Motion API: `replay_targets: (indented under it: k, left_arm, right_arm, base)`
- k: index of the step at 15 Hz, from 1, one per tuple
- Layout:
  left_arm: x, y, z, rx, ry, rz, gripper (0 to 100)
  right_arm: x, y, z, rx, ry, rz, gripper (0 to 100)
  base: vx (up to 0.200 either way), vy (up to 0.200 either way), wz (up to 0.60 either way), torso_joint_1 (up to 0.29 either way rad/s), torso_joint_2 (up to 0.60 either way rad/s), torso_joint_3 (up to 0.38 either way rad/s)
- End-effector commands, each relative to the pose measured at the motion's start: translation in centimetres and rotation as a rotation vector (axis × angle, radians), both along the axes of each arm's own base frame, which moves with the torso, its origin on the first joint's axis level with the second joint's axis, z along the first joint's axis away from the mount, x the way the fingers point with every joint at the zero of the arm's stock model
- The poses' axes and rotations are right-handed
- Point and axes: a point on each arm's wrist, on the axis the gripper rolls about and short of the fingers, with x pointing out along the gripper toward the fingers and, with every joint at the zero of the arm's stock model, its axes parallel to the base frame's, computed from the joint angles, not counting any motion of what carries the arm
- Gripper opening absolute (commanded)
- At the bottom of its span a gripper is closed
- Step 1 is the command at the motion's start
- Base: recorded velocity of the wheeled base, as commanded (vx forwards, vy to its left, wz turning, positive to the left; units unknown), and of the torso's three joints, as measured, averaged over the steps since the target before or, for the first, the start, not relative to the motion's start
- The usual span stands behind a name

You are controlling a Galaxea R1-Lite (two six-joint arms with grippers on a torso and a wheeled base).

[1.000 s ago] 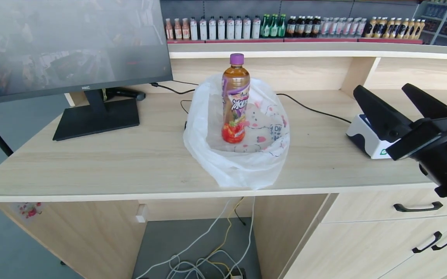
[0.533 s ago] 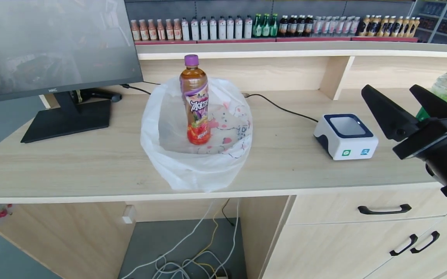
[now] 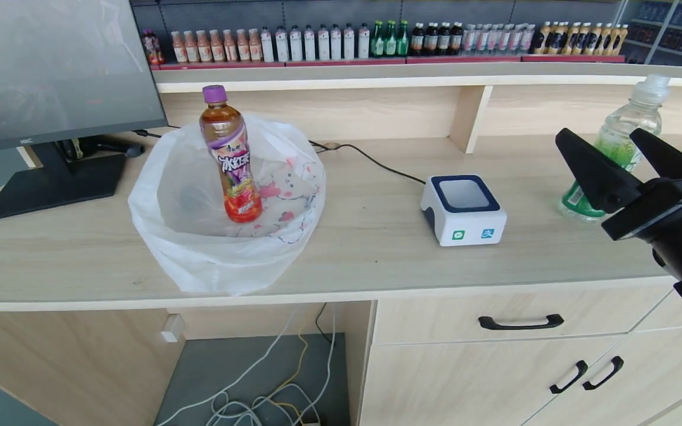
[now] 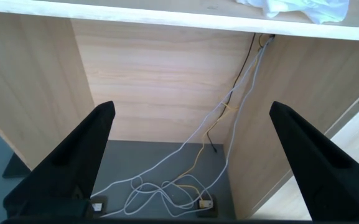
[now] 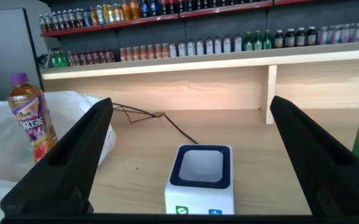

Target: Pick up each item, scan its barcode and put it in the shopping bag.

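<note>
The green bottle [image 3: 630,115] stands on the table [image 3: 376,254] at 3 o'clock from the scanner [image 3: 464,210], just beyond the right gripper [image 3: 598,134], whose fingers gape empty, as do those of the left gripper [image 4: 191,107] below the table; an off-centre approach could topple the bottle.

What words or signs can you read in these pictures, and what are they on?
No text can be read for sure.
Tea bottle: big white characters on the label, too blurred to read.
Monitor: tiny logo on the lower frame, too small.
Scanner: no words, just one green and one blue square sign on the front.
Shopping bag: pink pictures and dark print, too crumpled.
Green bottle: label unreadable.
Shelf bottles: labels too small.
</note>
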Motion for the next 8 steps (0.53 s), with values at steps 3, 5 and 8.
replay_targets:
  k: [3, 5, 8]
  left_arm:
    - [0.00, 0.00, 0.00, 0.000, 0.000, 0.000, 100]
    - [0.00, 0.00, 0.00, 0.000, 0.000, 0.000, 100]
    - [0.00, 0.00, 0.00, 0.001, 0.000, 0.000, 100]
  right_arm:
    - [0.29, 0.02, -0.10, -0.003, 0.005, -0.007, 100]
    - [0.39, 0.11, -0.30, -0.009, 0.012, -0.004, 100]
    - [0.60, 0.23, -0.40, -0.016, 0.016, 0.002, 100]
  base:
    - [0.000, -0.200, 0.00, 0.001, 0.01, 0.002]
    - [0.000, -0.200, 0.00, 0.002, 0.00, 0.000]
    - [0.000, -0.200, 0.00, 0.004, 0.00, 0.001]
